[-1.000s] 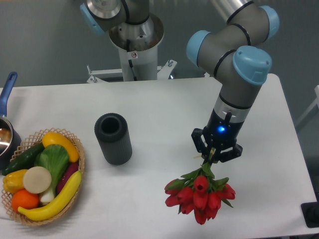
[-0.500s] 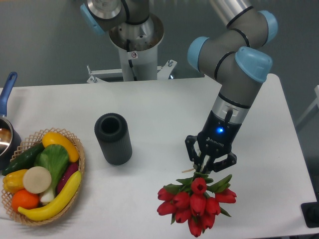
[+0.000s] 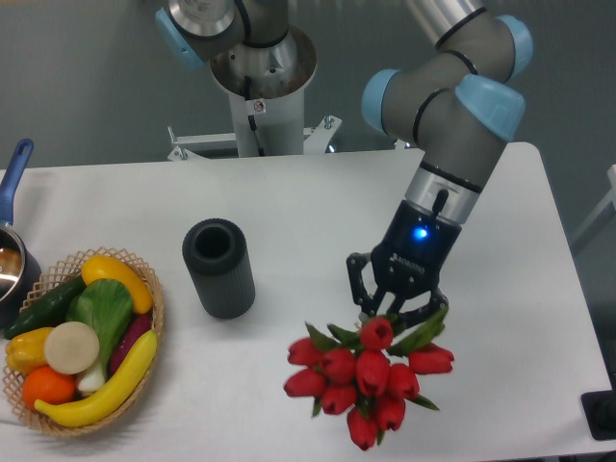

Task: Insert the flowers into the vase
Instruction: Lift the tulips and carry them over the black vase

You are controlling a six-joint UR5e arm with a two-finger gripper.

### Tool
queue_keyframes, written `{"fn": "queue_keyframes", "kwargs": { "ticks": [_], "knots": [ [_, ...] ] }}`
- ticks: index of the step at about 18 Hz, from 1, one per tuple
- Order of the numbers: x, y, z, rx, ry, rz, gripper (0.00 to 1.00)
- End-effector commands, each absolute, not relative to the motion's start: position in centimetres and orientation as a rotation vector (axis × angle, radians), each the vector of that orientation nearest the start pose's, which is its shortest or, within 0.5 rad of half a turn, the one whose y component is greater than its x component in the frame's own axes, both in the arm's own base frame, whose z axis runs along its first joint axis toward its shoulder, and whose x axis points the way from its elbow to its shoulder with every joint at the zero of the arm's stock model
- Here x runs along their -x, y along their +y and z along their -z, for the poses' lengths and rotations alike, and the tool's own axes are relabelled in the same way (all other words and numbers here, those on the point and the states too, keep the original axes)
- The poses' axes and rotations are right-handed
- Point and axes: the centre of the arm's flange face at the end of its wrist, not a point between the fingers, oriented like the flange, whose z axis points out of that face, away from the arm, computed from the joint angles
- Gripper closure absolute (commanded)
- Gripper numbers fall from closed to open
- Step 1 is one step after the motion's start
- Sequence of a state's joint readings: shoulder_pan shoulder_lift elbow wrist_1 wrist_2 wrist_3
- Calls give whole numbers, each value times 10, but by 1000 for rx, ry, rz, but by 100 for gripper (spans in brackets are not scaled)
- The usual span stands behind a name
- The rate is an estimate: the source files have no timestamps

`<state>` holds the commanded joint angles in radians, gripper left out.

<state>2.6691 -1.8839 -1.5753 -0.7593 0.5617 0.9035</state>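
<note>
Flowers hang gripped just below the claw.

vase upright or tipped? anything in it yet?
Upright: the vase stands on the table, round mouth up, nothing visible inside. The flowers are apart from it, in the gripper.

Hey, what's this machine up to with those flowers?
The robot arm's gripper is closed on a bunch of red tulips, holding it by the stems above the white table. A dark grey vase stands empty to their left, apart from them, so the flowers are not in it yet. At the table's left edge sits a woven basket of vegetables, untouched.
</note>
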Motion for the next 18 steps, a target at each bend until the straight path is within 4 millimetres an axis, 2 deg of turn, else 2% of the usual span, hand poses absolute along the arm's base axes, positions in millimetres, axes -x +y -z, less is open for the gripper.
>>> {"fn": "queue_keyframes", "kwargs": {
  "ticks": [3, 7, 12, 16, 18],
  "knots": [
    [432, 468, -470, 1999, 119, 187, 93],
    [422, 463, -488, 1938, 148, 206, 93],
    [411, 441, -494, 1869, 143, 243, 92],
    [398, 436, -496, 1841, 150, 268, 92],
    [385, 430, -491, 1802, 171, 297, 92]
  ]
}}
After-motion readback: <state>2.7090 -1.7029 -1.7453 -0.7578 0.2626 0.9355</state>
